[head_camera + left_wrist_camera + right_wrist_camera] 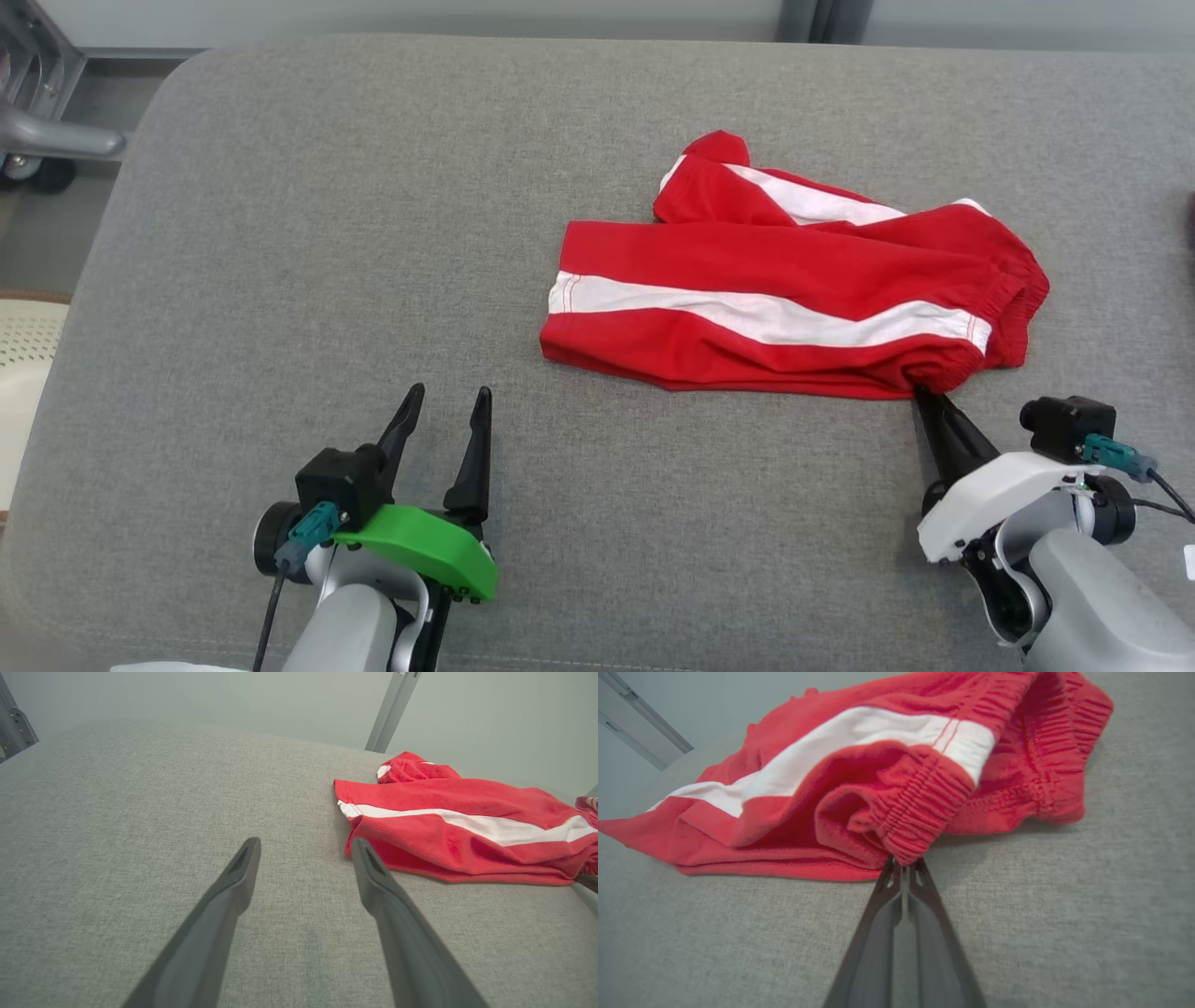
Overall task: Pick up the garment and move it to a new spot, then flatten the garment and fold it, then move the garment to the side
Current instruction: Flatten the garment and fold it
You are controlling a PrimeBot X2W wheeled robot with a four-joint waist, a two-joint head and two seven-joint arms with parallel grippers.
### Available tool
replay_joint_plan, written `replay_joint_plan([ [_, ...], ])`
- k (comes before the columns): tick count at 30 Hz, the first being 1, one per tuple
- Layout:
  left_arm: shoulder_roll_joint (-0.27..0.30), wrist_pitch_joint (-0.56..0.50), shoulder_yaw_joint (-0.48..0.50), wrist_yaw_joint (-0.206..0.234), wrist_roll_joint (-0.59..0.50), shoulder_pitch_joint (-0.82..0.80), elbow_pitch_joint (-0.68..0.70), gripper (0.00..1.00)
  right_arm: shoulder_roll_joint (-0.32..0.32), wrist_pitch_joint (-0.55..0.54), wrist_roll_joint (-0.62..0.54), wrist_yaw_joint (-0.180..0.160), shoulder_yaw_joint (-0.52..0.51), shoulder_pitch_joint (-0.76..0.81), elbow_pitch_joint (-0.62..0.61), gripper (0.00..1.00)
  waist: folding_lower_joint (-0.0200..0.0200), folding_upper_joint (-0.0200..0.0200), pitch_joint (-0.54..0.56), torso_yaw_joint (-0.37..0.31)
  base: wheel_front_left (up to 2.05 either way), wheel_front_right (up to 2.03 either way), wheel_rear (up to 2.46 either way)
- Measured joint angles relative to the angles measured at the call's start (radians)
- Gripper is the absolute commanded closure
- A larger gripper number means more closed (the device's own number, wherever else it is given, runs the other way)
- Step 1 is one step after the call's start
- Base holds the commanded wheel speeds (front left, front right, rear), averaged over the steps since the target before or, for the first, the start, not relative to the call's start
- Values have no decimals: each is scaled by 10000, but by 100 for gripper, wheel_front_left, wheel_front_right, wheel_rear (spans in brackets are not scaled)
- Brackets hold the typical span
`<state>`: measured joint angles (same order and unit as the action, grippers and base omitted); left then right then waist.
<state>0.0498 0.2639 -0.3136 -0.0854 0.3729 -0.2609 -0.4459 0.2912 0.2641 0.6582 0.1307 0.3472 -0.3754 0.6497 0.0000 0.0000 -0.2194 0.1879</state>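
Note:
The garment point(794, 280) is a pair of red shorts with white side stripes, lying folded over itself on the grey padded table point(373, 233), right of centre. My right gripper point(920, 392) is shut, its fingertips pinching the near corner of the elastic waistband point(915, 826). In the right wrist view the right gripper point(903, 861) has its two fingers pressed together under the bunched waistband. My left gripper point(446, 399) stands open over bare table at the lower left, apart from the cloth. In the left wrist view the garment point(467, 812) lies to the right of the left gripper point(306, 847).
The table's rounded left edge point(93, 280) drops to the floor, where a grey metal frame with a wheel point(37, 140) stands. A pale perforated object point(23, 355) sits beyond the left edge. A dark thing point(1190, 219) peeks in at the right edge.

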Motion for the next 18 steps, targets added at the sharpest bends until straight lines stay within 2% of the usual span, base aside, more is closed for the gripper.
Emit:
replay_joint_plan([
  [11,-2,0,117,-33,0,513,-144,0,759,0,790,0,1068,933,40,100,0,0,874,-608,0,0,0],
  [12,0,0,136,-36,-2,566,-150,0,775,0,800,2,1093,988,81,95,0,0,940,-645,0,0,0],
  [13,0,0,155,-36,-2,622,-161,0,765,0,828,2,1064,1036,138,51,0,0,1005,-684,0,0,0],
  [14,0,0,178,-38,-2,682,-186,0,756,0,874,0,1053,1058,217,0,0,0,1072,-726,0,0,0],
  [18,0,0,242,-67,-2,872,-282,0,742,0,765,0,968,1130,313,0,0,0,1326,-897,0,0,0],
])
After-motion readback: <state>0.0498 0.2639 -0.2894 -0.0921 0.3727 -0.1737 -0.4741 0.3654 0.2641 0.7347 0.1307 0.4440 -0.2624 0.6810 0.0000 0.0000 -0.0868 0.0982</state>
